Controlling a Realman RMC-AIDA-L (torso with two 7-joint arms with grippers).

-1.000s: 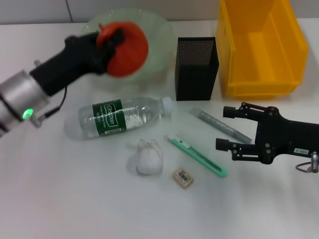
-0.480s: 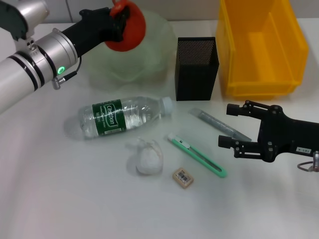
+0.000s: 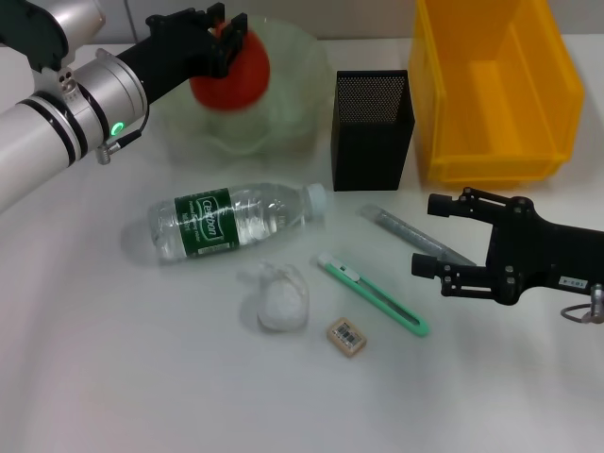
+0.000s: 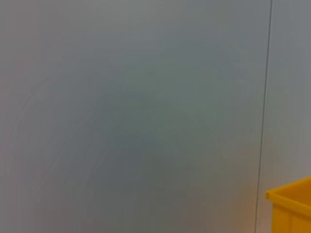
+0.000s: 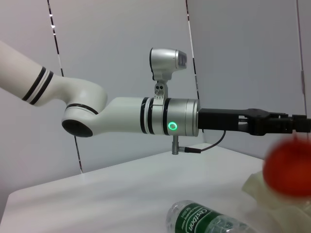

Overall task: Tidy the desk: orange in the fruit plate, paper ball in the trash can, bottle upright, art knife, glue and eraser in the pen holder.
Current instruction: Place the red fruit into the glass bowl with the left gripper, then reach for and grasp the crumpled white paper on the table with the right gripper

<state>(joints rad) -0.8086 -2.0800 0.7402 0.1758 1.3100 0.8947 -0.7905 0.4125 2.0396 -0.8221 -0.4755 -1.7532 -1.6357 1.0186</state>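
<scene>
At the far left corner of the desk (image 3: 85, 377), the left gripper (image 3: 219, 42) is seen over the fruit plate (image 3: 283, 113). Compared with a second ago, the arm has been lowered, and the orange (image 3: 231, 75), which was clamped in the fingers then, now appears below them and blurred, as if dropping toward the plate. In the right wrist view the orange (image 5: 287, 166) is shown apart from the black fingers above it, so the claw is probably released, though the blur leaves that uncertain. If so, the first item of the task can be counted as nearly done.

Nothing else has been moved. The bottle (image 3: 231, 219) is still lying on its side near the middle of the desk, with the paper ball (image 3: 278, 300) just in front of it. The eraser (image 3: 345, 336) lies toward the front edge, beside the green art knife (image 3: 373, 294). The glue (image 3: 415, 236) lies beyond the knife. The pen holder (image 3: 373, 127) and the yellow trash can (image 3: 495, 90) stand along the far edge.

The right gripper (image 3: 444, 241) is held spread wide open near the right edge, just beside the glue, holding nothing.
</scene>
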